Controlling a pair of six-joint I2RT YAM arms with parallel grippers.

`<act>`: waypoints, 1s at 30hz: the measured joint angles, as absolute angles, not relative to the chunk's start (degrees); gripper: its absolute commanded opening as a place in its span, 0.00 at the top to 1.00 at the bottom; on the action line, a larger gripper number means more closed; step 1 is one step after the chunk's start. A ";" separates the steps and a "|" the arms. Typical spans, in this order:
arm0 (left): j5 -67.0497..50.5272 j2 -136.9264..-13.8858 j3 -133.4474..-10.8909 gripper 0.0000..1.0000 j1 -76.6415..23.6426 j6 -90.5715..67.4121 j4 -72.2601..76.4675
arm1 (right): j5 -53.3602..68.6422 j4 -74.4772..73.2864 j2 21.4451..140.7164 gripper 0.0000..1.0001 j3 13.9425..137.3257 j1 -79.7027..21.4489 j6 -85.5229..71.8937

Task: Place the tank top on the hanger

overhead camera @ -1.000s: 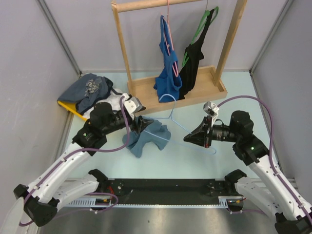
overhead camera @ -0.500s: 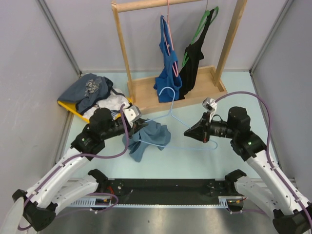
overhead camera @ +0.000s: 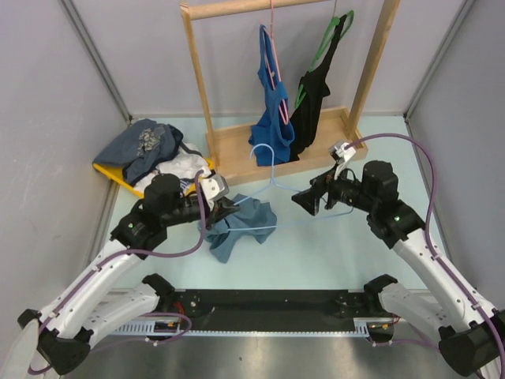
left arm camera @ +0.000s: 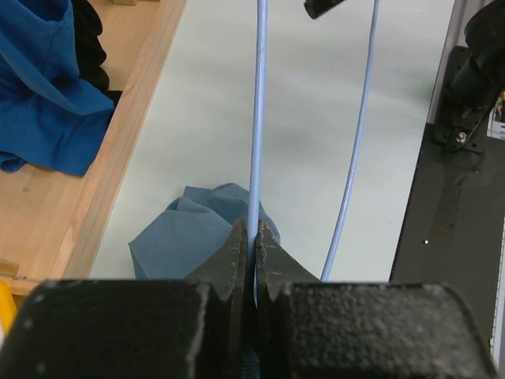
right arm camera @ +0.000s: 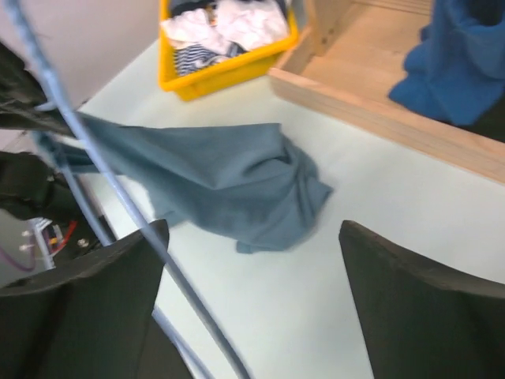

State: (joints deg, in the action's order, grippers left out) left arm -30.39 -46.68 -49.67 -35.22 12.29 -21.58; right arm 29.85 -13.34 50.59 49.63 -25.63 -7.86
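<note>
Left of the middle of the table [overhead camera: 316, 253], the left gripper [overhead camera: 226, 207] is clamped tight on the thin pale-blue wire of the hanger [overhead camera: 273, 170]. The left wrist view shows both dark fingers [left arm camera: 235, 257] pressed together with the wire running straight up between them. The hanger is held off the table, its hook pointing toward the far edge and its long bottom wire stretching rightward toward the other arm.

The tank top [overhead camera: 237, 229] lies bunched just under and beside the left gripper, with one part drawn up toward the fingers and the rest crumpled on the table. Whether any cloth is pinched along with the wire cannot be told.

The right gripper [overhead camera: 309, 199] sits at the hanger's right end with its fingers [right arm camera: 95, 292] spread wide. The wire passes beside one of them and is not gripped.

Along the far edge stands a wooden rack [overhead camera: 237, 142], from which a bright blue top [overhead camera: 272, 103] and a black top [overhead camera: 312, 95] hang side by side. Near the far left corner is a yellow bin [overhead camera: 110, 175] heaped with clothes.
</note>
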 measured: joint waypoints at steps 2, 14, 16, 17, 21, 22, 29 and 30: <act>-30.39 -46.11 -49.67 1.00 -35.22 12.64 -22.76 | 28.23 -13.37 51.35 0.00 49.74 -25.10 -7.40; -25.76 -48.49 -49.58 1.00 -35.22 14.04 -24.93 | 12.56 -20.18 50.02 0.02 59.94 -20.67 -6.68; -22.81 -49.10 -49.23 1.00 -35.24 13.93 -24.60 | 10.31 -20.82 48.90 0.07 60.80 -20.93 -7.84; -21.26 -49.25 -48.88 1.00 -35.24 13.65 -24.43 | 9.41 -21.45 47.92 0.07 60.51 -21.56 -8.99; -16.47 -50.06 -47.42 1.00 -35.24 12.73 -23.64 | 3.97 -20.93 42.57 0.08 53.93 -33.45 -16.40; -15.40 -50.43 -47.24 1.00 -35.24 12.45 -23.44 | 2.44 -20.73 41.52 0.08 51.59 -38.72 -18.31; -9.47 -51.11 -46.54 1.00 -35.24 10.79 -22.02 | -16.93 -12.36 55.70 0.07 43.48 -75.48 -29.08; -8.95 -51.09 -46.54 1.00 -35.24 10.52 -21.80 | -18.39 -10.48 60.05 0.08 43.68 -78.43 -30.15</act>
State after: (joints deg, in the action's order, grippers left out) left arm -8.95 -51.09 -46.54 -35.24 10.52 -21.80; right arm -18.39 -10.48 60.05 43.68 -78.43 -30.15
